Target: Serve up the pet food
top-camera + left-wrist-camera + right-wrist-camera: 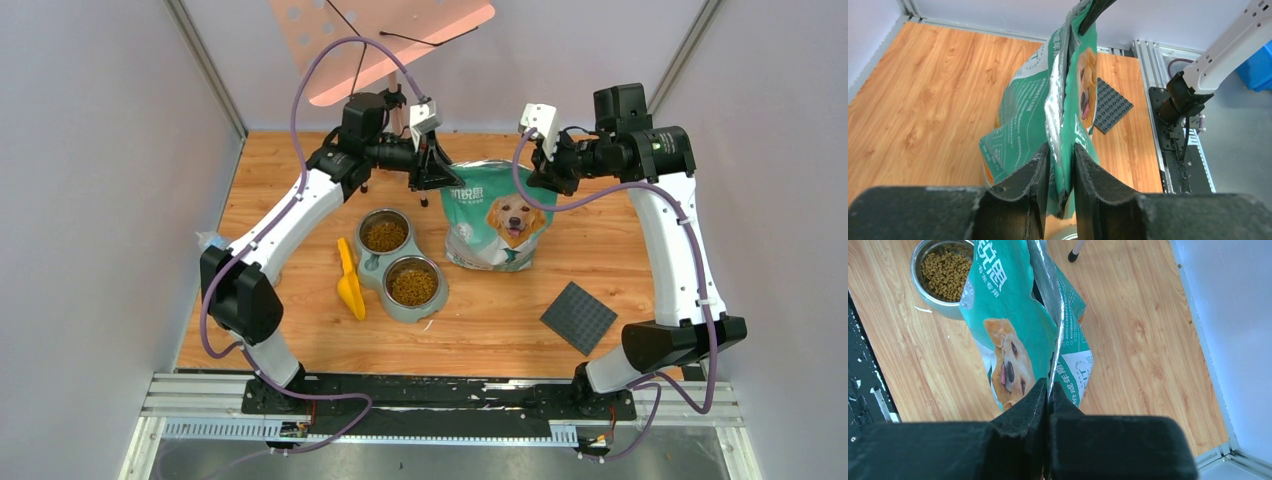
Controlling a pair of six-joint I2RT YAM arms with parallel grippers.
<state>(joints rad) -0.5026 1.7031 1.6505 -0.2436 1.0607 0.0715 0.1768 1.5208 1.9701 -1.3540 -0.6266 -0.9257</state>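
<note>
The wooden table carries the teal-green bag standing upright near its back middle. The right gripper is pinched tight on the right end of the bag's top seam, while the left gripper has its fingers parted, the left end of that seam passing loosely between them. In front of the bag and to its left sits a grey double feeder, with a dark studded plate well apart on the right and a yellow scoop just beside the feeder's left side. The pet food lies as low brown heaps in both of the feeder's steel bowls.
</note>
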